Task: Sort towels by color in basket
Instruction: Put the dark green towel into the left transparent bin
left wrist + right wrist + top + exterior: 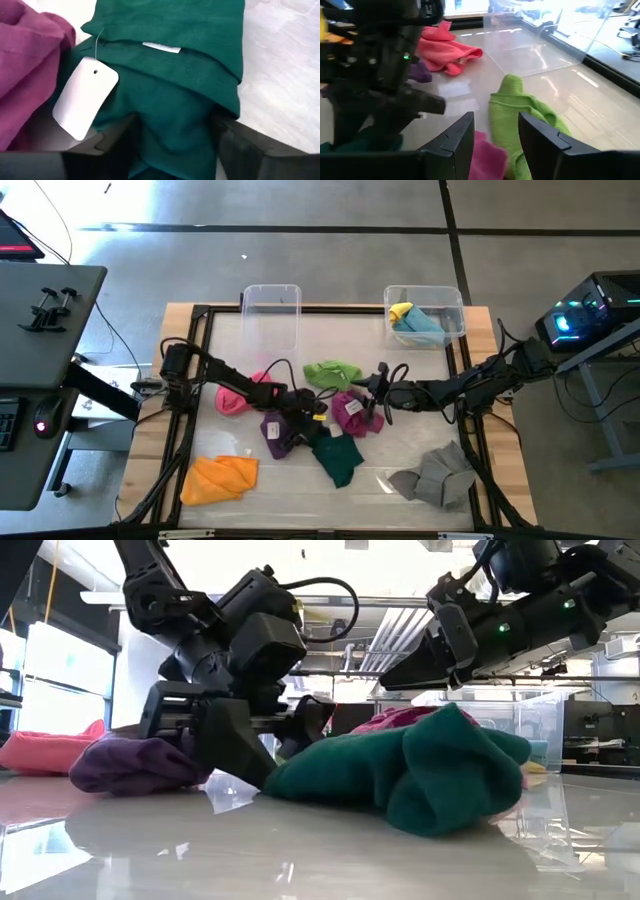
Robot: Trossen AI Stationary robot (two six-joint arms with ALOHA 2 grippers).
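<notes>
Dark green cloth [170, 90] lies right between the left pincer's [175, 132] spread fingers [250, 145], bunched on the table [420, 430] at mid-field; the fingers straddle the fold but have not yet closed on it, so this pincer is open. Just beside its one finger sits a purple cloth [25, 65], and a white tag [82, 97] on a thread rests on the green near that same finger. To do the pick well, I judge the pincer should sink until the fingertips nearly touch the table, then close on the thick middle fold, not on the thin edge or the tag, and keep the purple out of the bite. A slow lift would show whether only green comes up. The right pincer [495, 135] hovers close by, also open and holding nothing, with the light green cloth [525, 112] just ahead of it and a magenta cloth [487, 155] under its fingers; it should hold off until the left arm clears. Of the two clear bins at the far edge, one [452, 315] already holds yellow [401, 311] and light blue [425, 326] cloths, well apart from both pincers; the other [272, 300] looks empty.
</notes>
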